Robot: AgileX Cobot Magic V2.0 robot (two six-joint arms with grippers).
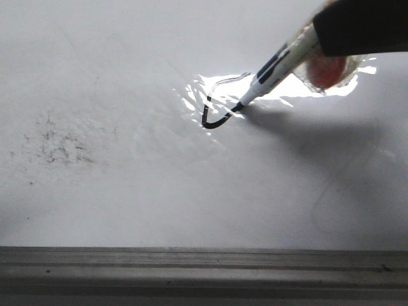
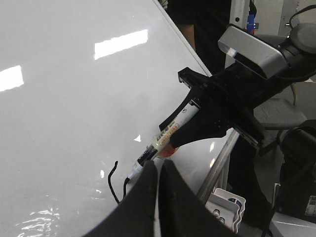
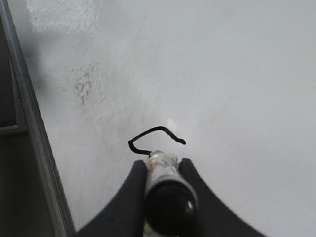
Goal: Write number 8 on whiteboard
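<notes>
The whiteboard (image 1: 127,204) fills the front view, with a wrinkled shiny patch at its middle. My right gripper (image 1: 338,32) is shut on a black-and-white marker (image 1: 277,67) whose tip touches the board. A thick black hooked line (image 1: 205,118), part of the number 8, runs from the tip. The right wrist view shows the gripper (image 3: 163,165), the marker (image 3: 165,192) and the line (image 3: 153,133). My left gripper (image 2: 158,170) is shut and empty, held back away from the marker (image 2: 165,138) and the line (image 2: 112,180).
A grey grooved rail (image 1: 191,268) runs along the board's near edge. Scattered grey smudge specks (image 1: 57,143) lie left of the line. A reddish taped lump (image 1: 325,70) sits on the marker. A white tray (image 2: 224,205) stands beyond the board's edge.
</notes>
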